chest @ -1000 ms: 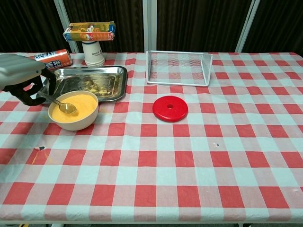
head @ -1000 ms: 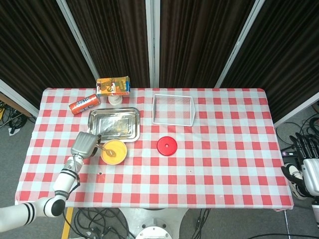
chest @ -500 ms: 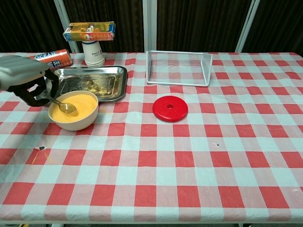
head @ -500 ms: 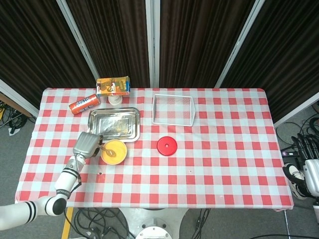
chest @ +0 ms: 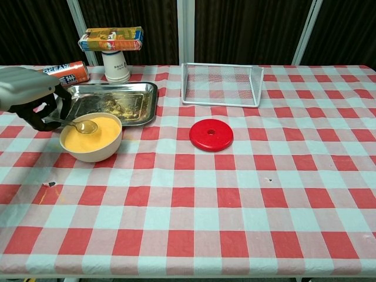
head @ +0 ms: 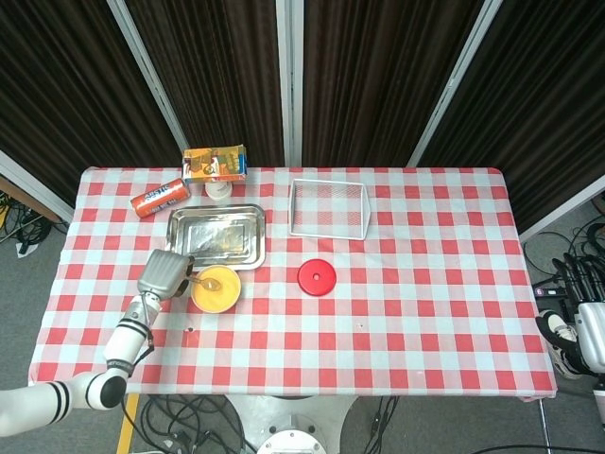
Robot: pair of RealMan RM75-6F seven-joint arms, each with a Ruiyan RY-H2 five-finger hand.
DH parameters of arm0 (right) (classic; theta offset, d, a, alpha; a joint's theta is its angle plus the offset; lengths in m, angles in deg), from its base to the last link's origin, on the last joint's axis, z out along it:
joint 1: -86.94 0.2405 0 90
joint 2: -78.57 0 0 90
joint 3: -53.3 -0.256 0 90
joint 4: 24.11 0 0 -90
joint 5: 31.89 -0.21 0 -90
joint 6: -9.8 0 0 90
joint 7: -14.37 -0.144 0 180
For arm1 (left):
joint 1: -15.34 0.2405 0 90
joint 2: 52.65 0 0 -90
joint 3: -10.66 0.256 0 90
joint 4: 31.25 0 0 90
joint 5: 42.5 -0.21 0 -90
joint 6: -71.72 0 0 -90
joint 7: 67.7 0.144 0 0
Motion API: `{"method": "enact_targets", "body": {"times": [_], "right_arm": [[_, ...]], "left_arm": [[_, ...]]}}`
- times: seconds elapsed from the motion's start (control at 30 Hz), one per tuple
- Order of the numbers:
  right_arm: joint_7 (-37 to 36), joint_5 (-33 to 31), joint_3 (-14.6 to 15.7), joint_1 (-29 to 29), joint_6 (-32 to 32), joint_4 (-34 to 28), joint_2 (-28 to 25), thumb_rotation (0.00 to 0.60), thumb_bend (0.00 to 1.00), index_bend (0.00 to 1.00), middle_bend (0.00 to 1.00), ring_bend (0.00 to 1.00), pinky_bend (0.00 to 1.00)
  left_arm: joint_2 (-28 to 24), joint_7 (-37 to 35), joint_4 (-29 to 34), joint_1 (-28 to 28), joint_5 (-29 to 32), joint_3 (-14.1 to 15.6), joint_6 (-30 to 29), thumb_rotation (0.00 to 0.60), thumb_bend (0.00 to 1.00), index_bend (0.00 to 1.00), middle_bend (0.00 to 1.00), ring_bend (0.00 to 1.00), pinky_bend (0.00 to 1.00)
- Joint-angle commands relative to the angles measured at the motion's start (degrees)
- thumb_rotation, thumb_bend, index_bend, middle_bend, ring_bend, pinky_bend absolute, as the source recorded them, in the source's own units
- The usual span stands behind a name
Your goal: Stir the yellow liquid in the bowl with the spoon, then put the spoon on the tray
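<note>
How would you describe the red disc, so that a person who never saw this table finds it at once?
Start at the white wire basket at the back middle of the checked table. Just in front of it, toward the robot, lies the red disc, flat on the cloth. It alone is solid red, round and low, with a small hub in its centre.

Left hand (chest: 29,100) curled closed; right hand (head: 581,326) hangs off-table.

This looks like a robot test room, not a home. Dark curtains (head: 378,76) hang all across the top of the frame. Loose cables (head: 180,416) lie on the gray floor (head: 28,312) below the desk (head: 425,312) with its checked cloth.
</note>
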Motion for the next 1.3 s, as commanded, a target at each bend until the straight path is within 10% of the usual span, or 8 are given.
{"method": "enact_targets", "body": {"times": [0.03,0.53,1.3], "right_arm": [[0.0,0.0,0.0,0.1,0.1,0.0,0.0,0.6,0.2,0.0,0.0,0.0,0.0],[-0.7,0.6,0.2,0.1,-0.1,0.5,0.3,0.6,0.2,0.0,0.0,0.0,0.0],[-1.6,0.9,0.3,0.0,-0.3,1.2,0.5,0.6,0.2,0.0,0.0,0.0,0.0]], "left_arm": [[-0.3,3.3,0.8,-0.2,-1.1,0.8,-1.9,0.6,0.39,0.61,0.9,0.91,0.94],[-0.6,35.5,9.7,-5.0,5.0,2.8,-11.2,0.6,0.42,0.61,0.9,0.92,0.94],[13.3,51.6,-1.1,-5.3,0.3,5.1,-23.8,0.6,0.41,0.64,0.91,0.93,0.95]]}}
